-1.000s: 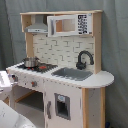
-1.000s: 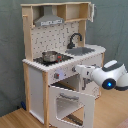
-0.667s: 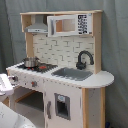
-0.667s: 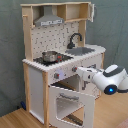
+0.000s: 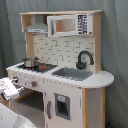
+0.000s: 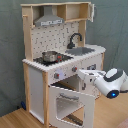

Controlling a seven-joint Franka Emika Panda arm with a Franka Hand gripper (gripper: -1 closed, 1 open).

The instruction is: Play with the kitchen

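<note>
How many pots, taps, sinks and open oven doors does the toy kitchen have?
Pots: 1, pot on the stove
Taps: 1, black tap
Sinks: 1, sink
Open oven doors: 1, oven door
Total: 4

A grey-green curtain [image 6: 112, 25] hung behind everything, filling the upper right of both exterior views. A wooden floor [image 6: 15, 120] showed at the second exterior view's lower left.

Pot [image 6: 49, 56] on the stovetop [image 6: 51, 59], sink [image 6: 81, 51] beside it, faucet [image 6: 74, 39] behind.
</note>
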